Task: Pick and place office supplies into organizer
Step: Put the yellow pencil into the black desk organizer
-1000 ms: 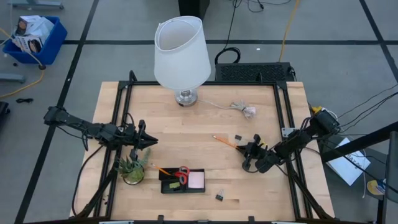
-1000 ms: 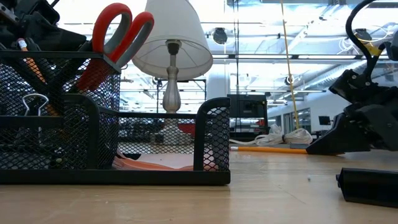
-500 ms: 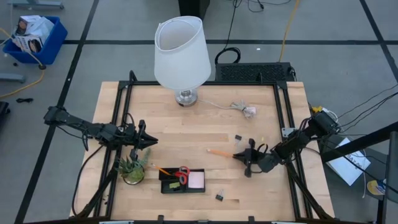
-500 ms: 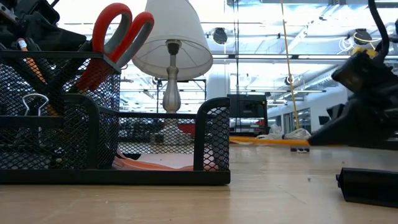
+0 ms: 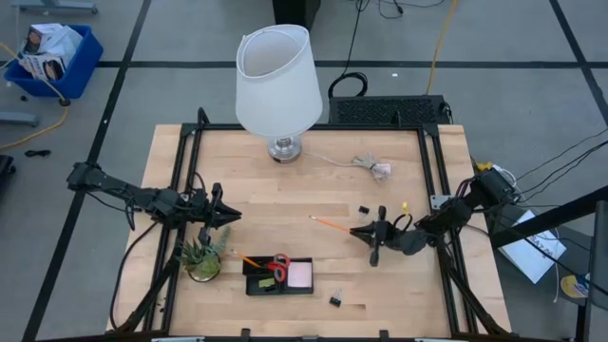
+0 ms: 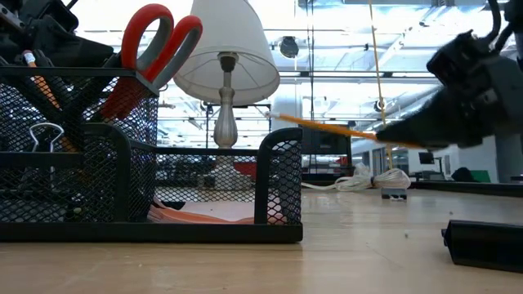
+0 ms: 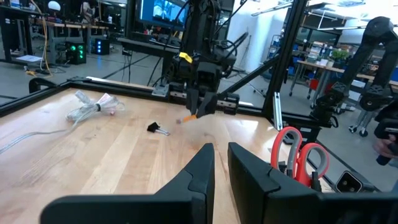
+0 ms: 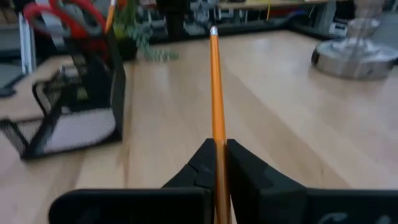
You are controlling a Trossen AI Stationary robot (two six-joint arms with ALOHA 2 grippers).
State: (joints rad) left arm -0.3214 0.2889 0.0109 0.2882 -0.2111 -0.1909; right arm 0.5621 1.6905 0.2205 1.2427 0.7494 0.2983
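With our right gripper (image 5: 365, 231) pinching 1 orange pencil (image 5: 332, 224) by its end, right of the organizer (image 5: 278, 275), we risk it pivoting or slipping

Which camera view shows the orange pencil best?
The right wrist view: the orange pencil runs lengthwise from the right gripper. High view shows a thin line, low view a raised side view, left wrist a blurred stub.

The light wooden table (image 5: 285, 204) carries a white-shaded lamp (image 5: 278, 85), a pale cable bundle (image 5: 372, 167), a potted plant (image 5: 202, 256), the black mesh organizer (image 5: 278, 275), and two binder clips (image 5: 363, 210) (image 5: 336, 300).
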